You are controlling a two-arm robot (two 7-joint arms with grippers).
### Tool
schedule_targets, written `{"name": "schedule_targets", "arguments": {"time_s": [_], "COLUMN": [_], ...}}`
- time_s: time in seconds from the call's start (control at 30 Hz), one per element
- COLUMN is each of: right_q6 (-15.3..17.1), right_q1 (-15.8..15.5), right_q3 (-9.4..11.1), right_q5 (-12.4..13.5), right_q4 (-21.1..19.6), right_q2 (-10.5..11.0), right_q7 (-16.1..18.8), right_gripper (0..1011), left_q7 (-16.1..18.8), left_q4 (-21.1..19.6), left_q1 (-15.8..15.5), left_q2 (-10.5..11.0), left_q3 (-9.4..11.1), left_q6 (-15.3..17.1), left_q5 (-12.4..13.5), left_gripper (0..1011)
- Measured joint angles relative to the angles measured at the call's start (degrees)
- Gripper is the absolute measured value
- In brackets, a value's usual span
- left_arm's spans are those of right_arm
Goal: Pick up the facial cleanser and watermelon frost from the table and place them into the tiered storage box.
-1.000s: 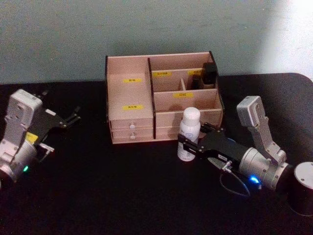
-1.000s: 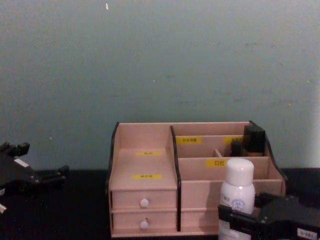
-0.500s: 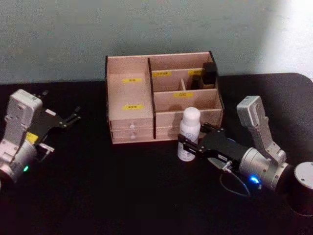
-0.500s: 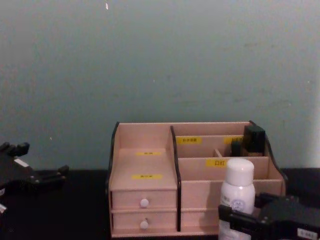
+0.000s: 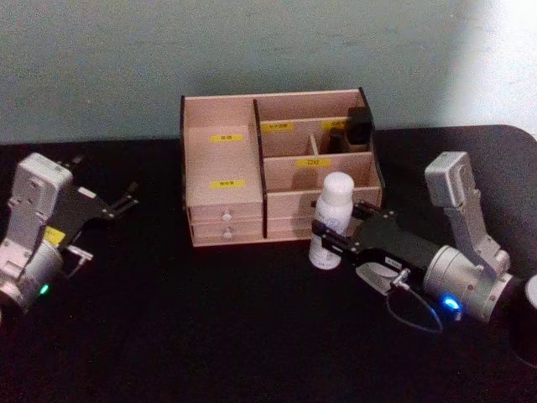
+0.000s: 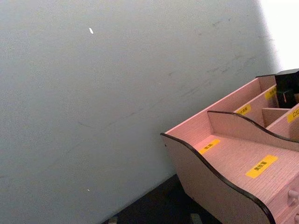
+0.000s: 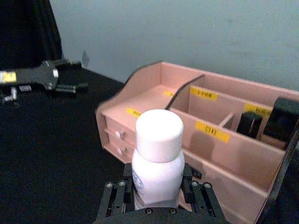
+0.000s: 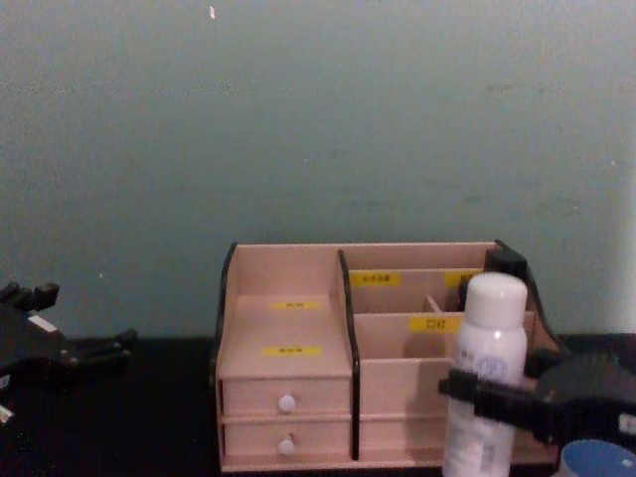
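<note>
Raised and carried slightly rightward since a second ago, the tall slim white cylindrical facial cleanser bottle (image 5: 329, 220) is now held upright just before the light pinkish wooden tiered storage box (image 5: 220, 159). It is clamped around the middle of its body by the right gripper (image 5: 337, 242), likely so the cap can be cleared over the front wall. The squat blue-lidded watermelon frost jar (image 8: 596, 459) is left waiting beside the right arm. The left gripper (image 5: 120, 202) is kept parked, fingers spread, unchanged, left of the box.
</note>
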Motion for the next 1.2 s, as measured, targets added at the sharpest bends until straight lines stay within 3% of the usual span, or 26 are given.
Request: {"name": "schedule_targets", "arguments": {"time_s": [0.27,0.53,0.67,1.2], "right_q6": [2.02,3.07,3.15,2.65], "right_q1": [-0.38,2.61,4.89,16.05], "right_q3": [1.87,2.17,1.96,-0.80], "right_q5": [2.80,3.41,3.10,-0.20], "right_q4": [-5.42,-6.35,-4.94,8.06], "right_q2": [1.27,0.80,-0.04,-5.61], "right_q7": [-0.76,-2.71,-3.43,-4.22], "right_gripper": [595,595,595,595], "left_q7": [0.00,0.00,0.00,0.00], "left_q4": [0.00,0.00,0.00,0.00], "left_q1": [0.00,0.00,0.00,0.00], "left_q2": [0.00,0.00,0.00,0.00], "left_q3": [0.00,0.00,0.00,0.00], "left_q6": [0.00,0.00,0.00,0.00], "left_q5": [0.00,0.00,0.00,0.00], "left_gripper": [1001,1001,1001,1001]}}
